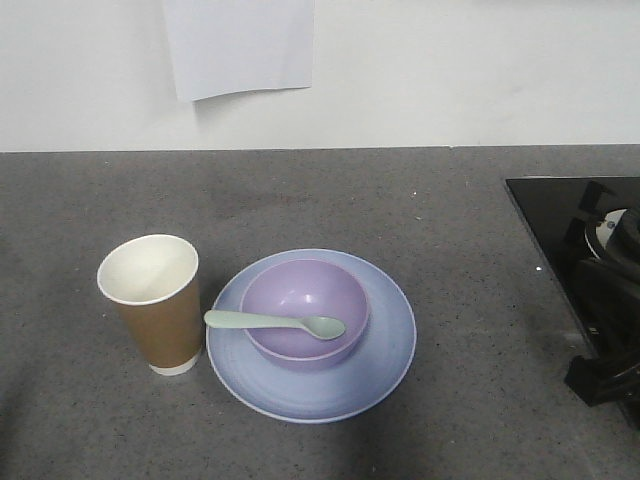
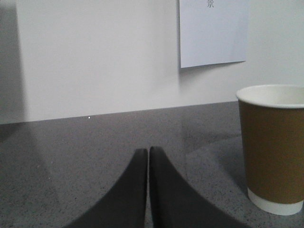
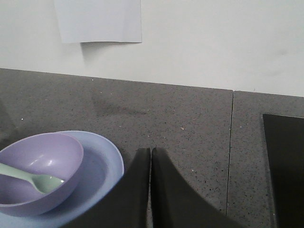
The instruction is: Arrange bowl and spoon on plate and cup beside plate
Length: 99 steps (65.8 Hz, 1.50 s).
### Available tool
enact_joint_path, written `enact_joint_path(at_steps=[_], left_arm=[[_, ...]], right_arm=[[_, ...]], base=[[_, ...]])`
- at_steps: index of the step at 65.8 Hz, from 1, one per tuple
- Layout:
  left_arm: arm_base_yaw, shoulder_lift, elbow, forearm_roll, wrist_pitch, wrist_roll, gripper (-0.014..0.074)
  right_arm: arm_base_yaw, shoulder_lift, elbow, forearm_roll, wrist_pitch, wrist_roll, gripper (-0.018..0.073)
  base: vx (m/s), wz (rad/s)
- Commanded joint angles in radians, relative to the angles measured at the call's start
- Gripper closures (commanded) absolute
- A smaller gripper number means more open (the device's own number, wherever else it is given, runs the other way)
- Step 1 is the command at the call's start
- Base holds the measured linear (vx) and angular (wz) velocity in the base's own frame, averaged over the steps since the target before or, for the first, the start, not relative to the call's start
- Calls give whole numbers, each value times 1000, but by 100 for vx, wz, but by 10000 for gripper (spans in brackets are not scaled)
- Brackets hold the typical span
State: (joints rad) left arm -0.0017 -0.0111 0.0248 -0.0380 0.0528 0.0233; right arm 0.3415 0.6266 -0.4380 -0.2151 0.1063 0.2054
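- Plate point(image 1: 385, 345) sits at lower centre of the front view, flat on the grey speckled counter point(image 1: 300, 200).
- Bowl point(image 1: 300, 295) is on the plate, upright, a bit toward the plate's back-left, so more bare plate shows on the right and the near side.
- Spoon point(image 1: 275, 323) lies across the bowl's left rim: head down inside the bowl on the right, handle poking out over the rim to the left, above the plate.
- Cup point(image 1: 155, 320) stands upright just left of the plate, on the counter, open end up. Really close to the plate's edge; can't tell if they actually touch.
- Left gripper point(image 2: 148, 151): in the left wrist view the two dark fingers are pressed together with nothing between them, well above bare counter. Cup is at the right edge of that frame, apart from the fingers.
- Right gripper point(image 3: 150, 151): same deal, fingers closed together and holding nothing, at the bottom centre of the right wrist view, with the plate and bowl at lower left, near but not touching.
- Sheet of white paper point(image 1: 240, 45) hangs on the wall at the top of the front view.
- Black glossy panel point(image 1: 560, 215) sits in the counter at the right edge.
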Motion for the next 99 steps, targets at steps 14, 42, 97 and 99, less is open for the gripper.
enact_joint_path(at_steps=[14, 42, 97, 99], left_arm=[[14, -18, 32, -1, -46, -23, 602], [14, -17, 31, -1, -44, -23, 602], [14, -17, 31, -1, -44, -23, 602], [14, -17, 31, -1, -44, -23, 602]], right_arm=[[-6, 7, -28, -4, -67, -4, 561], [-6, 7, -28, -4, -67, -4, 561], [-7, -19, 7, 42, -84, -28, 561], [-7, -31, 28, 42, -98, -40, 561]], base=[[0, 0], [0, 0], [0, 0], [0, 0]])
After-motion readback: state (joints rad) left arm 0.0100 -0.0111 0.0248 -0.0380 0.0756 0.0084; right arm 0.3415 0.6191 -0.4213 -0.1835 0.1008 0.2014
